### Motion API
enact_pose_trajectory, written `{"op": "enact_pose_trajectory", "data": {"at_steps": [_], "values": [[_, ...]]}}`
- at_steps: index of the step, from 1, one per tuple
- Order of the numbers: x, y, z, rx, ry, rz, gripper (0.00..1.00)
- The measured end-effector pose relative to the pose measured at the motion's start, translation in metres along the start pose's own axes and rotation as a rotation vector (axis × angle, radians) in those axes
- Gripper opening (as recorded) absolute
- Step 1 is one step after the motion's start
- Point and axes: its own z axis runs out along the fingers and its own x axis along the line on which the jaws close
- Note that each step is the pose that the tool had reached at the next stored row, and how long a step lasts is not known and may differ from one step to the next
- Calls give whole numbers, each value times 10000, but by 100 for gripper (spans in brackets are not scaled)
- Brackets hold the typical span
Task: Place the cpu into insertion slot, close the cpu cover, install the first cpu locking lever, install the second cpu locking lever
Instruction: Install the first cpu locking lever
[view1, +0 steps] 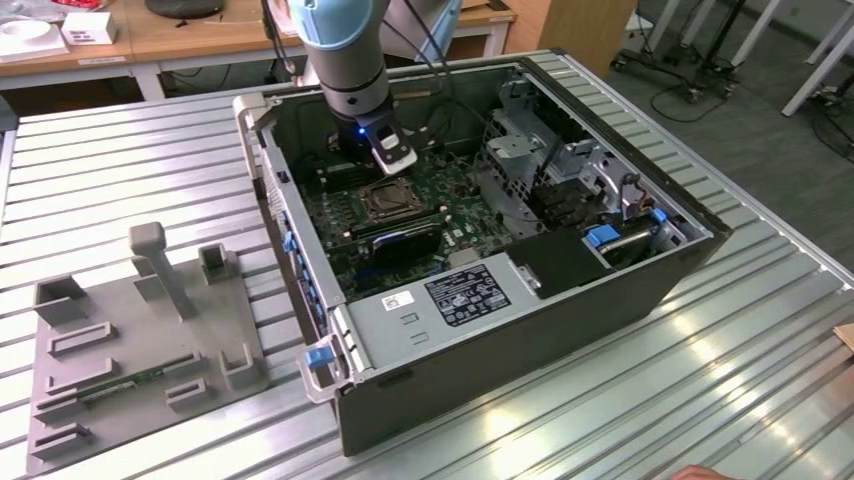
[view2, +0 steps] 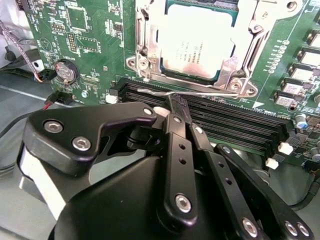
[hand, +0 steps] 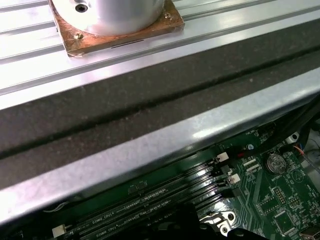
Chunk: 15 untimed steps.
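A ribbed metal table (view1: 107, 180) holds an open computer case (view1: 534, 330) lying on its side. A grey holder plate (view1: 134, 360) with upright blocks sits close beside it, towards the exterior view's left. Wooden desks (view1: 200, 40) stand behind, and grey floor shows beyond the table.

In the first wrist view the dark case wall (hand: 150, 105) covers most of the green board (hand: 280, 200). A round metal base (hand: 110, 10) there is cut off by the edge. In the second wrist view the cover (view2: 247, 55) and the cpu (view2: 197, 42) run off the edge too.

The cpu lies flat in the slot (view1: 390, 200), with the silvery cover down around it. A thin wire lever (view2: 205, 93) runs along the near side of the cover, just beside the black memory rails (view2: 230, 122).

The arm (view1: 340, 50) reaches down at a tilt into the case. The gripper (view2: 176, 102) is on the far side of the slot from the exterior camera. Its jaws are drawn together to a narrow point. The fingertips (view2: 172, 117) seem to touch the lever, though whether they pinch the wire or only press on it is hard to make out.
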Motion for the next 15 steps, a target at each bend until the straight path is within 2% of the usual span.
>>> {"op": "enact_pose_trajectory", "data": {"at_steps": [15], "values": [[5,-19,38,-2,0,0,10]]}}
